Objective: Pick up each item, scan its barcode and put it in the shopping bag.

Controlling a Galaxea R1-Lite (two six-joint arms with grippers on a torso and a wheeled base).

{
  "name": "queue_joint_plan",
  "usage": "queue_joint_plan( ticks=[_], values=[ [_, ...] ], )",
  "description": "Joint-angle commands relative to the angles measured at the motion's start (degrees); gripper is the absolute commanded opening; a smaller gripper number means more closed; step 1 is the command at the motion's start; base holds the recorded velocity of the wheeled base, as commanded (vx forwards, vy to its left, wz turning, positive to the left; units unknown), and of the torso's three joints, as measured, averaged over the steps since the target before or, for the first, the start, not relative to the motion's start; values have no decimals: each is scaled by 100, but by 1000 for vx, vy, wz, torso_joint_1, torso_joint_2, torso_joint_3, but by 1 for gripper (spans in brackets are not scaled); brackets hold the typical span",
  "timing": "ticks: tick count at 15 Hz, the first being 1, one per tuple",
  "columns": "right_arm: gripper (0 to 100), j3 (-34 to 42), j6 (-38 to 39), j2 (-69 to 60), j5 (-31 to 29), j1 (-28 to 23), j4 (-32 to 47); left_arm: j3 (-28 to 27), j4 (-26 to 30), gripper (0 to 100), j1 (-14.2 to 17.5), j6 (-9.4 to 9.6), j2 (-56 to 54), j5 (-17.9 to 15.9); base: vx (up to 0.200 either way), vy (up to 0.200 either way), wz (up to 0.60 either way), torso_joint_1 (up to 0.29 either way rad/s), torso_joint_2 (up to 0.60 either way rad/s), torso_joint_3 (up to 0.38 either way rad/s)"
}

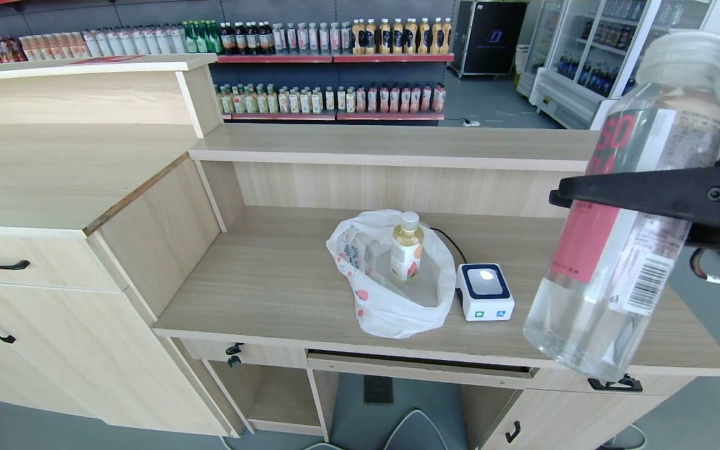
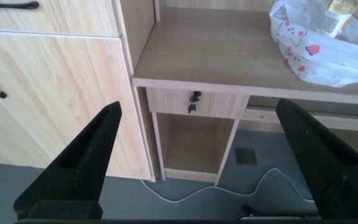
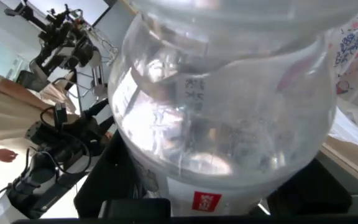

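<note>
My right gripper (image 1: 585, 197) is shut on a clear water bottle (image 1: 622, 212) with a pink label, holding it tilted, high above the counter's right end, barcode side down and outward. The same bottle (image 3: 229, 106) bulges close in the right wrist view. A white shopping bag (image 1: 391, 294) stands open mid-counter with a tea bottle (image 1: 407, 247) upright inside it. Just to the right of the bag sits the white barcode scanner (image 1: 485, 290). My left gripper (image 2: 197, 109) hangs open and empty, well above counter height, in front of the counter's left part, with the bag (image 2: 319, 53) farther off.
The wooden counter (image 1: 260, 281) has a raised ledge (image 1: 391, 147) behind and a taller cabinet with black-handled drawers (image 1: 0, 265) at the left. The scanner's cable (image 1: 450, 240) runs behind the bag. Drink shelves (image 1: 335, 59) and fridges stand far behind.
</note>
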Motion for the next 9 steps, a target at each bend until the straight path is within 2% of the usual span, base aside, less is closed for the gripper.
queue_joint_plan(
  ticks=[1, 4, 9],
  values=[
    [0, 20, 4, -147, 3, 134, -6, 0, -2, 100, -1, -1, -2, -5, 0, 0, 0, 0, 0, 0],
    [0, 90, 74, -455, 424, 239, 346, 0, -2, 100, -1, -1, -2, 4, 0, 0, 0, 0, 0, 0],
    [0, 406, -154, -639, 460, 274, 408, 0, -2, 100, -1, -1, -2, 4, 0, 0, 0, 0, 0, 0]
  ],
)
